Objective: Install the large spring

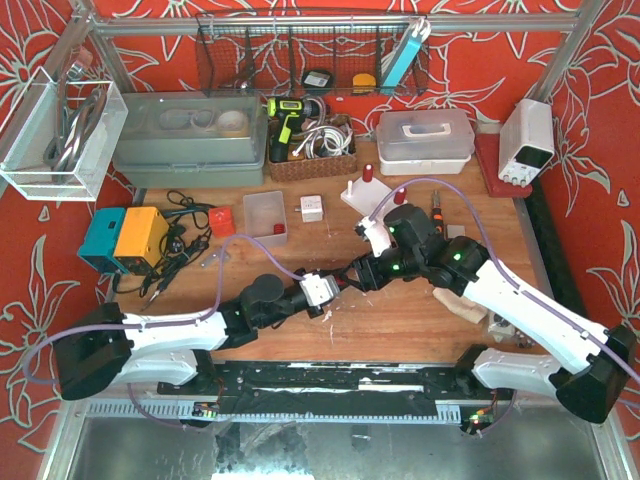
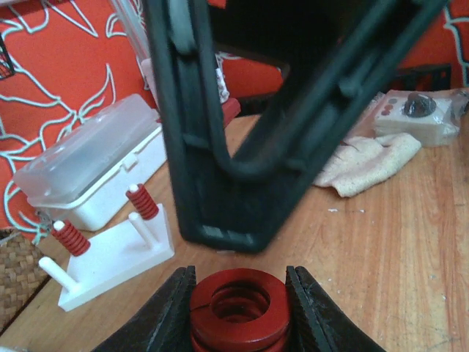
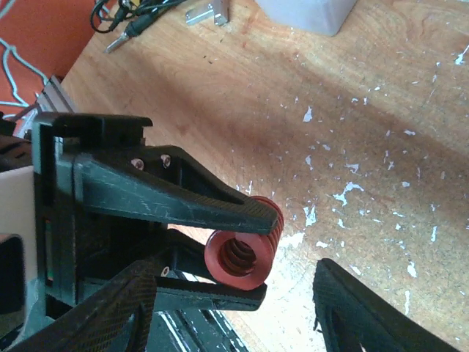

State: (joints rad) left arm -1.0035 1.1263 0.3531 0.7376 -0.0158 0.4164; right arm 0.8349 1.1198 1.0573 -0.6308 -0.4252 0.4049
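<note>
Sitting between the fingertips of the left gripper [image 2: 239, 282], which is clamped on its coils, the large spring [image 3: 236, 255] is held off the table [image 2: 396, 242]. Its long axis runs crosswise to the squeeze, with one open end tilted up toward that wrist. The right gripper [image 1: 358, 277] faces it, jaws apart on either side and not touching. Ahead and right, the white peg base [image 2: 117, 253] carries two small springs [image 2: 143, 202]; seating the large one looks undone.

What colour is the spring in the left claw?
Red. The spring shows best in the right wrist view.
</note>
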